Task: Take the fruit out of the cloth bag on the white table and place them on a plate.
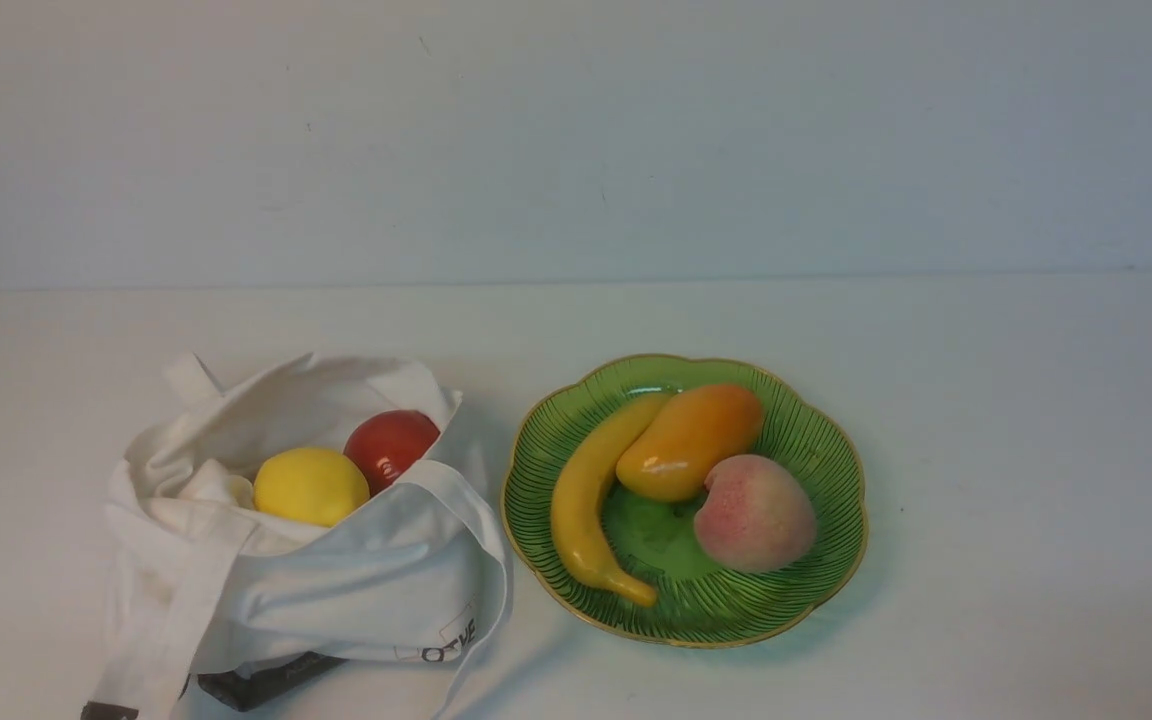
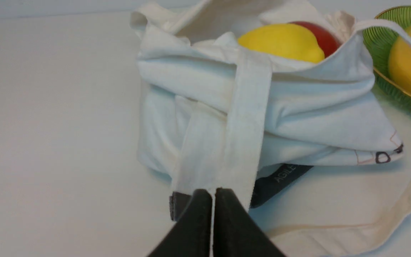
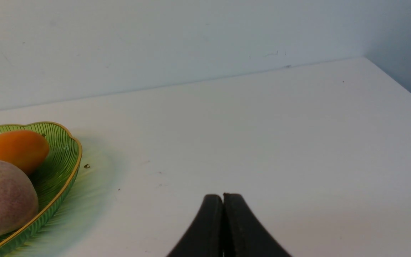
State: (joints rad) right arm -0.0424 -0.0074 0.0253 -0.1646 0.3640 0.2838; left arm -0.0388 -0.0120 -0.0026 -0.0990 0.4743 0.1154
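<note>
Fruit, in bag: lemon [image 1: 311, 486], round, yellow, glossy, lying in the open mouth of the cloth bag [image 1: 376, 590]; red fruit [image 1: 391, 446], round, touching the lemon on its far right side, partly hidden behind the bag's edge.

Fruit, on plate: banana [image 1: 591, 500], long and curved, long axis running from the far middle of the plate [image 1: 816, 590] toward the near side, stem tip pointing near and slightly right, bend bowed toward the bag. Mango [image 1: 691, 440], orange-yellow, oblong, long axis slanting from far right to near left, touching the banana. Peach [image 1: 756, 512], pink, rounded, just beside the mango on the near right.

Cloth bag: off-white, floppy, slumped on the left part of the white table [image 1: 1016, 400], mouth open upward and toward the far side. Wide strap [image 2: 244, 117] draped over the near face; a second strap loops on the table toward the plate. Black lettering at the near right corner; dark grey label [image 2: 280, 176] under the near edge.

Plate: green, ribbed, scalloped, gold rim; just right of the bag, apart from its body.

Left gripper [image 2: 213, 194]: jaws together, empty, tips near the draped strap's lower end; contact cannot be judged.

Right gripper [image 3: 222, 200]: jaws together, empty, over bare table right of the plate.
</note>
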